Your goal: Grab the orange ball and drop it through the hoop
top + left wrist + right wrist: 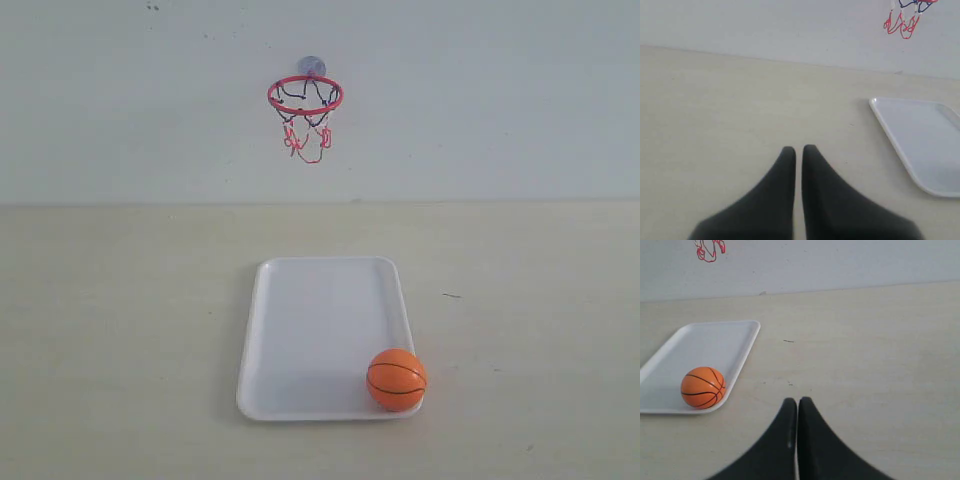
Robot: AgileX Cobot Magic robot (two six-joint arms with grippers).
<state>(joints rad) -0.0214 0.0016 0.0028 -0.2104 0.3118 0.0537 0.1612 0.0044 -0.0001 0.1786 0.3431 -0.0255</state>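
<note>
The orange ball (397, 379) with black seams rests in the front right corner of a white tray (320, 300). It also shows as the orange ball (703, 387) in the right wrist view. The hoop (305, 96), a red ring with a dangling string net, hangs on the back wall above the tray. Only the net's lower strings (902, 22) reach the left wrist view. My left gripper (798, 149) is shut and empty over bare table, well to the side of the tray. My right gripper (797, 401) is shut and empty, off the tray, apart from the ball. Neither gripper shows in the exterior view.
The pale tabletop (120, 330) spreads on both sides of the tray and meets a light wall (500, 100) at the back. The tray's rim (900, 150) lies well to the right of my left gripper. A small dark mark (452, 295) sits on the table right of the tray.
</note>
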